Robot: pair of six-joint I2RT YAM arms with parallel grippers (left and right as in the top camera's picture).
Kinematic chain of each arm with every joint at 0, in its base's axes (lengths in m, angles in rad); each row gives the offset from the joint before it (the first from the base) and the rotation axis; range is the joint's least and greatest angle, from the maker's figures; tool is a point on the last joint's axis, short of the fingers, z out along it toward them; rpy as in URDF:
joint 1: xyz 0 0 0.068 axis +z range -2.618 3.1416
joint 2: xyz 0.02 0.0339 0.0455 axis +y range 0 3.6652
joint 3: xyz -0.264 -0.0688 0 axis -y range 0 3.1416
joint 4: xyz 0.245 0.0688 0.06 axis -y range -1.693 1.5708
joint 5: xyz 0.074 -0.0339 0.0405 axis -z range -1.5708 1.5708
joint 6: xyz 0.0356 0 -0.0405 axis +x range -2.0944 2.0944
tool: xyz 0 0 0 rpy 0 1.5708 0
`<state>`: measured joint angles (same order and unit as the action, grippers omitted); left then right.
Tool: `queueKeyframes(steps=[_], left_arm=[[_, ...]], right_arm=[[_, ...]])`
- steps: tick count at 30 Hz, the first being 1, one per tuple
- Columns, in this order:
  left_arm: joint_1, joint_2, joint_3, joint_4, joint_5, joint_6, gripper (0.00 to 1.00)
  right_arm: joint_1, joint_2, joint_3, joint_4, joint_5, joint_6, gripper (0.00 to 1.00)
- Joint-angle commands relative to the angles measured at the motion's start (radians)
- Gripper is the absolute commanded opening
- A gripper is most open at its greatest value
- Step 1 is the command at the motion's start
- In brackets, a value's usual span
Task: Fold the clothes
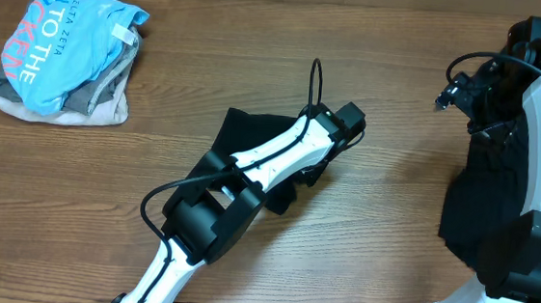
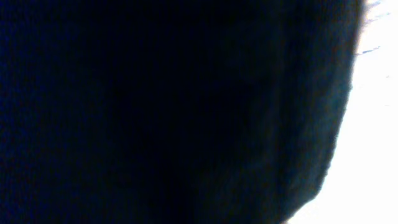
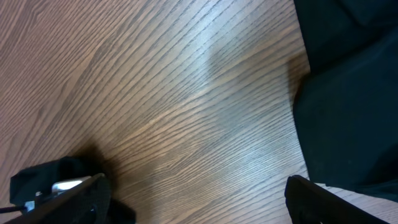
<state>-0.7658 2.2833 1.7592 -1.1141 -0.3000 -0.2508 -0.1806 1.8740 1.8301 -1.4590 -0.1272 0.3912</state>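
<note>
A black shirt (image 1: 249, 130) lies crumpled at the table's middle, mostly under my left arm. My left gripper (image 1: 346, 122) is down at the shirt's right edge. The left wrist view is filled with black cloth (image 2: 155, 112), the fingers are hidden, and I cannot tell their state. My right gripper (image 1: 452, 90) hangs open and empty over bare wood (image 3: 196, 186). A second black garment (image 1: 464, 217) lies at the right beside the right arm, and it also shows in the right wrist view (image 3: 348, 93).
A folded pile sits at the far left: a light-blue lettered tee (image 1: 61, 43) on top of grey (image 1: 111, 86) and beige (image 1: 61, 111) garments. The wooden table (image 1: 260, 35) is bare between the pile and the black shirt.
</note>
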Motion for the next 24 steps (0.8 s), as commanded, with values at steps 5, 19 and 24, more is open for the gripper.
queueKeyframes(steps=[5, 19, 24], left_arm=[[0.040, 0.056, 0.058, -0.092, -0.044, 0.005, 0.04], [0.312, 0.038, 0.749, -0.511, -0.047, 0.145, 0.04], [0.425, 0.038, 0.953, -0.565, -0.049, 0.248, 0.04]], right_arm=[[0.002, -0.011, 0.022, 0.008, -0.008, -0.007, 0.94], [0.002, -0.011, 0.022, 0.022, -0.006, -0.007, 0.93], [0.002, -0.011, 0.022, 0.022, -0.005, -0.007, 0.94]])
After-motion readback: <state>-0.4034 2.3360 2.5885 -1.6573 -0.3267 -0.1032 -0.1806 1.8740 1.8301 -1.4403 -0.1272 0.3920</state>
